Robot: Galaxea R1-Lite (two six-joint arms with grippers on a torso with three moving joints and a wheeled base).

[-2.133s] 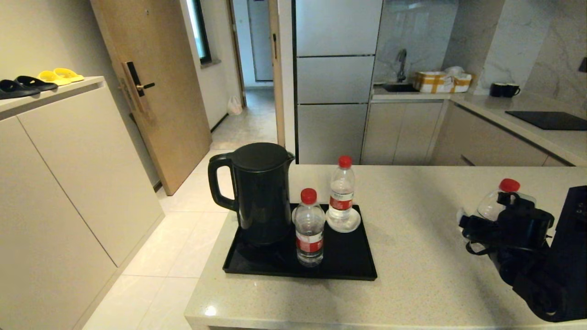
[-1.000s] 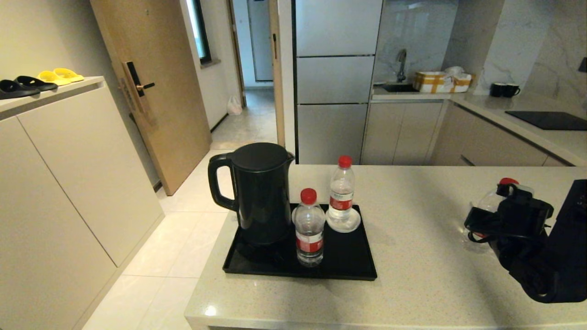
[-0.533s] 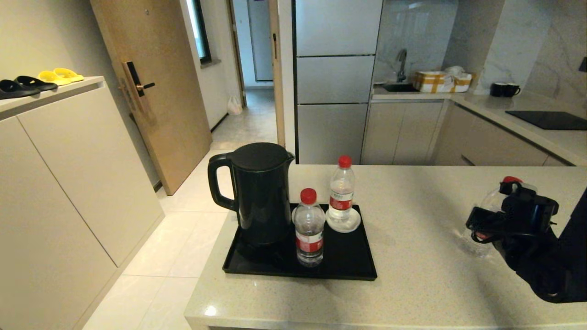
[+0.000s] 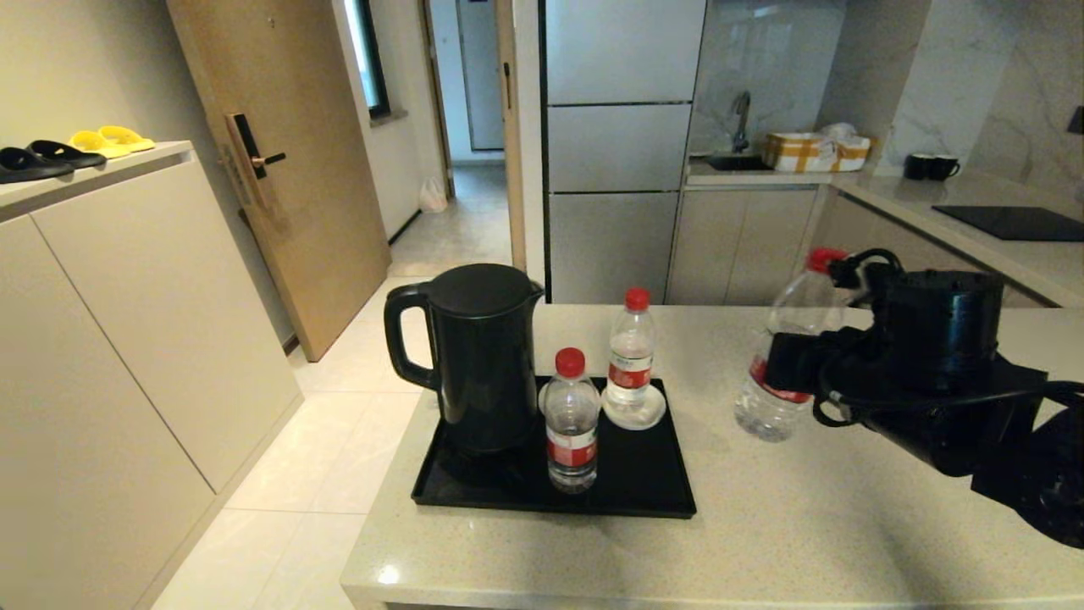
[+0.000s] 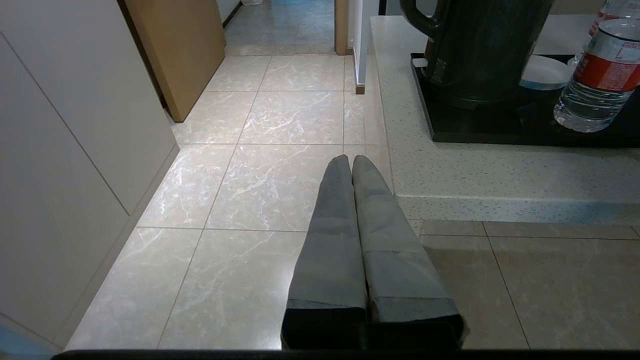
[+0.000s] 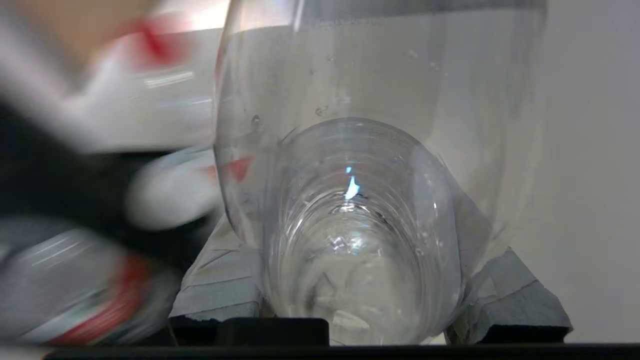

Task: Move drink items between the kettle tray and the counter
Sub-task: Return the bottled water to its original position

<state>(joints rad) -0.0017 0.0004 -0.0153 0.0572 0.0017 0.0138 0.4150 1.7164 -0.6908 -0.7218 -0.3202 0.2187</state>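
Observation:
My right gripper (image 4: 789, 366) is shut on a clear water bottle (image 4: 765, 413) with a red cap, holding it slightly tilted above the counter (image 4: 762, 525), just right of the black kettle tray (image 4: 644, 496). In the right wrist view the bottle (image 6: 360, 200) fills the space between the padded fingers (image 6: 220, 280). On the tray stand the black kettle (image 4: 483, 356), a front bottle (image 4: 572, 424), and a back bottle (image 4: 631, 360) on a white saucer (image 4: 633, 413). My left gripper (image 5: 351, 161) is shut and empty, well above the floor beside the counter's edge (image 5: 475, 170).
A pale cabinet with slippers (image 4: 76, 148) stands at the left, with a wooden door behind it. The back counter carries a black cooktop (image 4: 1016, 222), two dark mugs (image 4: 931, 165) and a sink. Bare counter lies in front of and to the right of the tray.
My right gripper has lifted its bottle from the counter's far right and carried it up and leftward, close to the tray's right edge. The tray's contents have not moved.

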